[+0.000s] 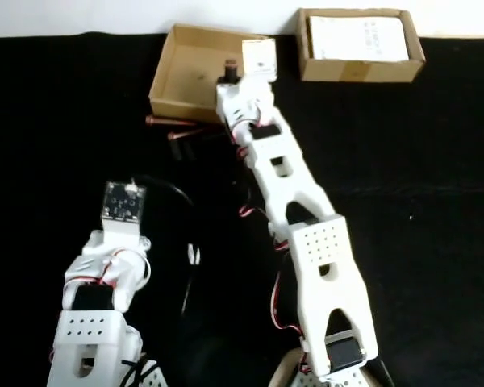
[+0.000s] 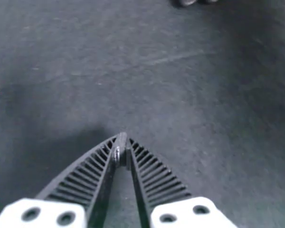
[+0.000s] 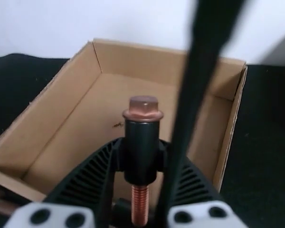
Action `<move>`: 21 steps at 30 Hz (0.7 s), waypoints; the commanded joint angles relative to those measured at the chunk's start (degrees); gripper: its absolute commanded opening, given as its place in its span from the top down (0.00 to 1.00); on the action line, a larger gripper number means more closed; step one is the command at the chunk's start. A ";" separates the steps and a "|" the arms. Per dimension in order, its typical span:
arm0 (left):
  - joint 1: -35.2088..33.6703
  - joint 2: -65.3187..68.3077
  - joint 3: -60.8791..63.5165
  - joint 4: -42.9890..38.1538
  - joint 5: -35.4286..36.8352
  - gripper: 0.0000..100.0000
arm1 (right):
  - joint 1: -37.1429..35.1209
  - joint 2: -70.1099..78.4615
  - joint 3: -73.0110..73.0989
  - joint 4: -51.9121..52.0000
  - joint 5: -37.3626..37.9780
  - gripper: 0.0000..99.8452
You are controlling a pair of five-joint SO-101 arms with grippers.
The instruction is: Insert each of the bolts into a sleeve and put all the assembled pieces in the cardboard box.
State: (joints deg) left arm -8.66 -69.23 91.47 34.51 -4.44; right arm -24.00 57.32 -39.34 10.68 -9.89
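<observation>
My right gripper (image 3: 140, 146) has its fingers around a black sleeve (image 3: 140, 152) standing upright, with a copper bolt (image 3: 142, 110) pushed through it and the thread showing below. It hangs over the open cardboard box (image 3: 147, 59). In the high view the right gripper (image 1: 231, 79) is at the right side of that box (image 1: 195, 34). Two loose copper bolts (image 1: 168, 121) (image 1: 189, 135) lie on the black cloth just in front of the box. My left gripper (image 2: 122, 140) is shut on nothing above bare cloth at the table's near left.
A second cardboard box (image 1: 359, 71) holding a white sheet stands at the back right. A black cable (image 3: 199, 71) crosses in front of the right wrist camera. The right arm (image 1: 294, 201) stretches diagonally across the table's middle.
</observation>
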 commanded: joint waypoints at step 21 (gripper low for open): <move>-7.96 0.13 -4.79 5.54 7.03 0.91 | -3.74 -1.36 -51.56 60.35 -0.18 0.80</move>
State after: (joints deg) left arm -14.64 -69.23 89.45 38.81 -0.40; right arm -27.25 57.05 -80.57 57.45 -9.89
